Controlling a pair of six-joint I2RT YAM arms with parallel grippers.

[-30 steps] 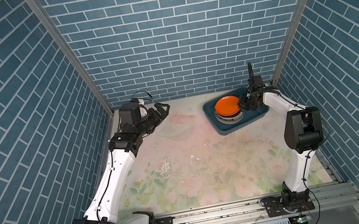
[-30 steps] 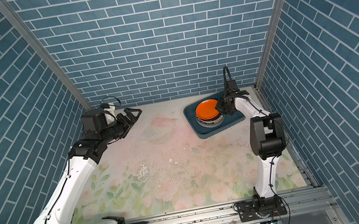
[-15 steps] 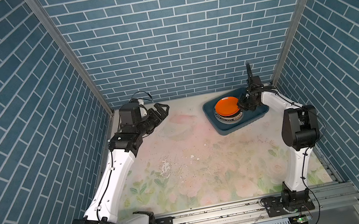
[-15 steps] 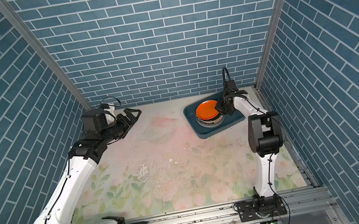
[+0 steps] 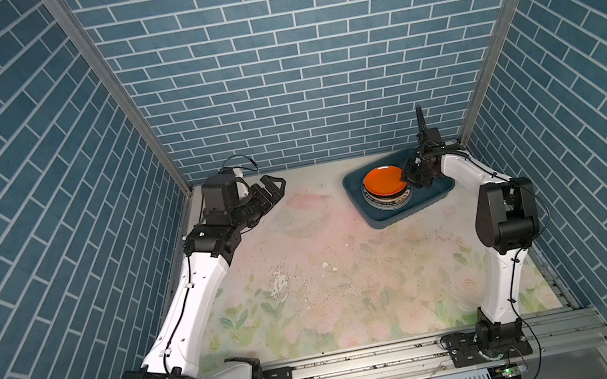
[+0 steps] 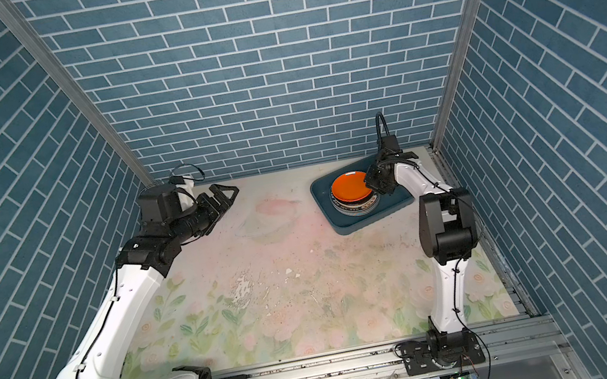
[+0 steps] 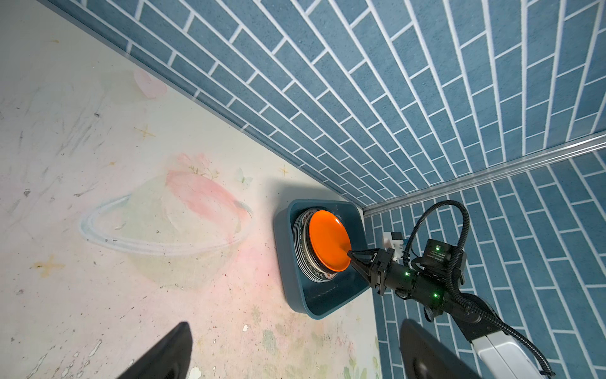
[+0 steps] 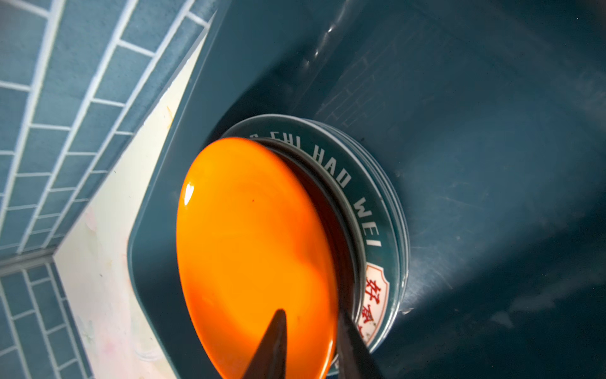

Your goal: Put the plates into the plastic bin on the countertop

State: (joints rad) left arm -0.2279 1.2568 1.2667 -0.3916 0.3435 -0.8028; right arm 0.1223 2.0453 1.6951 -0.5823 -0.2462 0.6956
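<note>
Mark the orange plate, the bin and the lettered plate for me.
orange plate [image 5: 384, 181]: top view, centre of its upper face.
bin [image 7: 282, 259]: left wrist view, outer side wall.
lettered plate [image 8: 362, 210]: right wrist view, teal rim beside the white lettering.

Right end effector [image 8: 310, 312] just loosened: jaws now parted around orange plate [image 8: 249, 246] rim, 1 o'clock on bench [image 5: 309, 282].

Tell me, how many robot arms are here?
2. The left gripper hovers open over the countertop by the far left corner; the right gripper reaches into the plastic bin at the orange plate. None seems hidden.
</note>
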